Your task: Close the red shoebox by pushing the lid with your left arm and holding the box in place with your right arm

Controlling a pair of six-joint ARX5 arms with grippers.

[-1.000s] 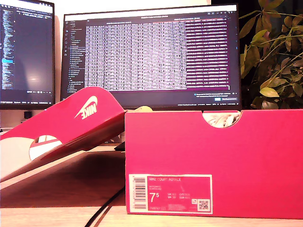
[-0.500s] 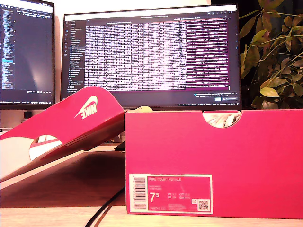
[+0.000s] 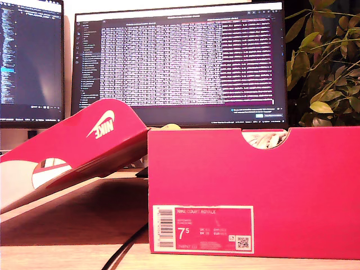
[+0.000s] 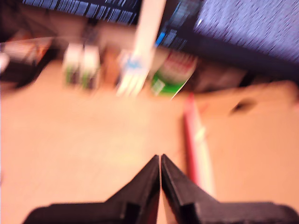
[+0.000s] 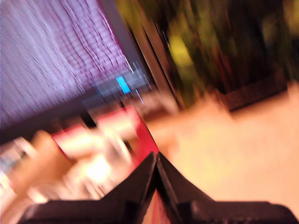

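The red shoebox [image 3: 253,185] stands on the table in the exterior view, its label facing the camera and white contents [image 3: 264,140] showing at its notch. Its red lid [image 3: 84,152] is open and slopes down toward the exterior view's left. Neither arm shows in that view. The first wrist view is blurred: my first gripper [image 4: 160,158] is shut on nothing, above the tabletop, with a red edge [image 4: 195,140] of the lid beside it. In the blurred second wrist view my second gripper [image 5: 155,156] is shut, empty, over the red box wall [image 5: 121,126].
Two lit monitors [image 3: 180,62] [image 3: 28,62] stand behind the box, and a leafy plant [image 3: 326,67] fills the exterior view's right. A black cable [image 3: 126,244] runs under the lid over the wooden table [image 3: 67,225]. Small packages [image 4: 81,63] sit below the screens.
The whole exterior picture has shifted up slightly. Box and lid keep the same pose relative to each other.
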